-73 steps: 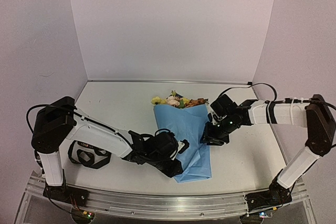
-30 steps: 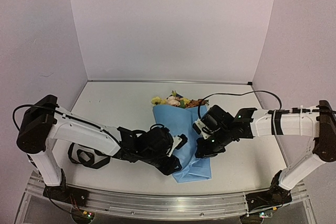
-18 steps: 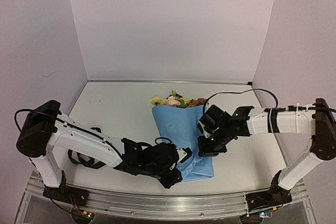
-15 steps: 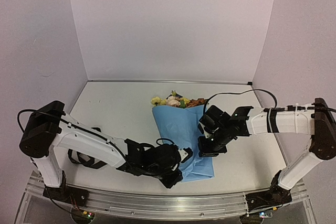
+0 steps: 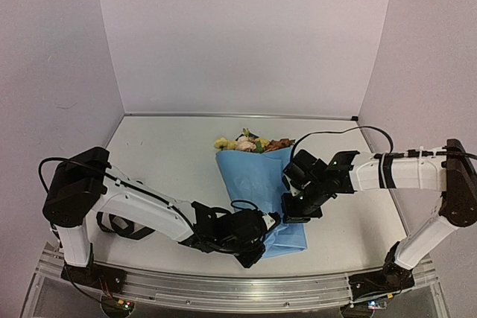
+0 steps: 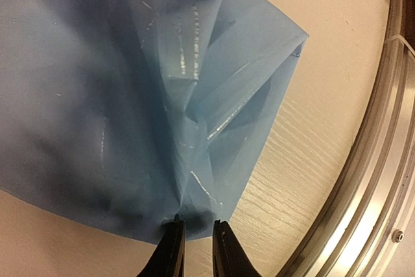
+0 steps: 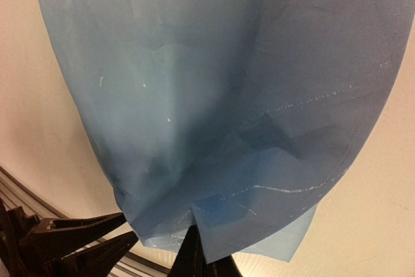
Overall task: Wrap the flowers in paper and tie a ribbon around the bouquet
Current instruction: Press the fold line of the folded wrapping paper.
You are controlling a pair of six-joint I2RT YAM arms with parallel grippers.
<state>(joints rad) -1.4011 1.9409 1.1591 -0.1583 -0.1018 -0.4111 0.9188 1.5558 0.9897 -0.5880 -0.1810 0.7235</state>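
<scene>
Blue paper wrapped over the flowers, mid-tabletop.
My right fingers are clenched on its right edge; left fingers barely apart at its near edge, can't tell if gripping.

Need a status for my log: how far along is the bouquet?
Done: flowers lie inside the folded paper. In hand: right jaws pinch its edge, left jaws narrow around its near edge. Remaining: closing the wrap and tying the ribbon, lying loose.

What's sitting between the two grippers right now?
In the top view, only the lower end of the paper lies between the left gripper and the right gripper.
</scene>
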